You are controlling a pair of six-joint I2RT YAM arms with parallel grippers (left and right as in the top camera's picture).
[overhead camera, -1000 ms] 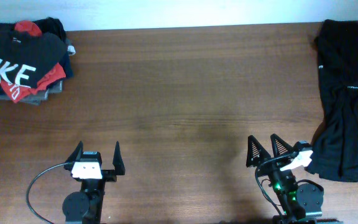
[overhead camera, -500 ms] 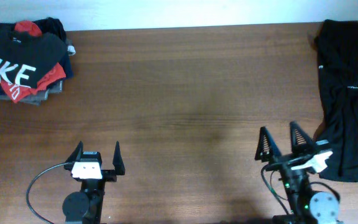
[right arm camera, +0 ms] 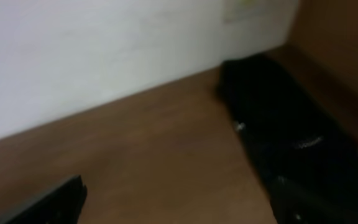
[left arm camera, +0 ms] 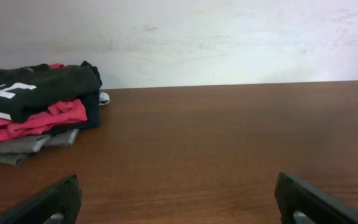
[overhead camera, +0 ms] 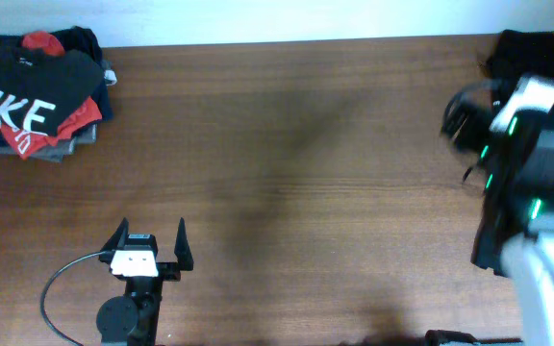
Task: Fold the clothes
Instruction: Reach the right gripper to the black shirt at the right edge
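One black T-shirt (right arm camera: 278, 118) at right edge of table (overhead camera: 306, 144)

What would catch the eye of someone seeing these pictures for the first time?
The right arm shows as a big blur with green lights over the right edge of the table, above the loose black T-shirt. At the far left corner sits a stack of folded clothes, with a black shirt with white NIKE letters on top. The left gripper rests open near the front edge.
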